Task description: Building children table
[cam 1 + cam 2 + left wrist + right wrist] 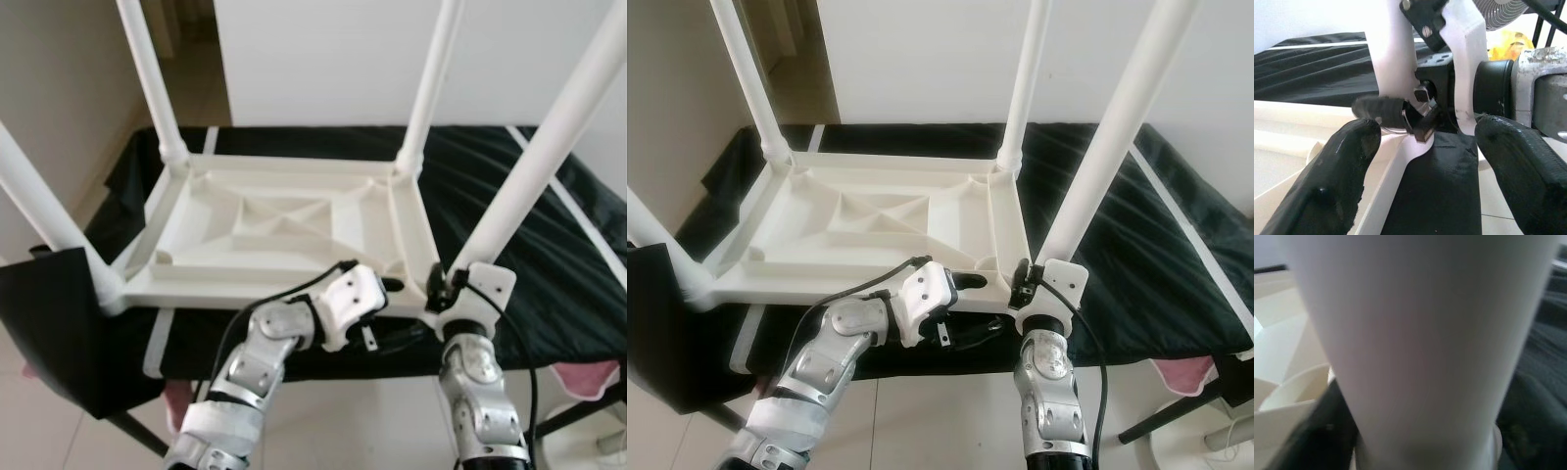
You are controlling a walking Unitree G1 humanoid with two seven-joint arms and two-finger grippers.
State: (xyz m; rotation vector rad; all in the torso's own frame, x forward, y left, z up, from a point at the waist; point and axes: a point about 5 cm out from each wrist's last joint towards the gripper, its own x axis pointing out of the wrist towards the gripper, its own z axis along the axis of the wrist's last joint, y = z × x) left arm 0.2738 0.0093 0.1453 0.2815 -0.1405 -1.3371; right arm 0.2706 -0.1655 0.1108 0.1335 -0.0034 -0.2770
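Your right gripper is clamped on the near right leg at its base, and your left gripper sits spread wide just beside that same corner. Beyond them you see the white children's table lying upside down on the black-covered bed, all four legs pointing up.

The white plastic children table lies upside down on a surface covered with black cloth. Its underside faces up and shows a raised rim and crossing ribs. Four white round legs stand up from its corners: far left leg, far right leg, near left leg and near right leg. All four lean a little outward. The near right leg sits in its corner socket.
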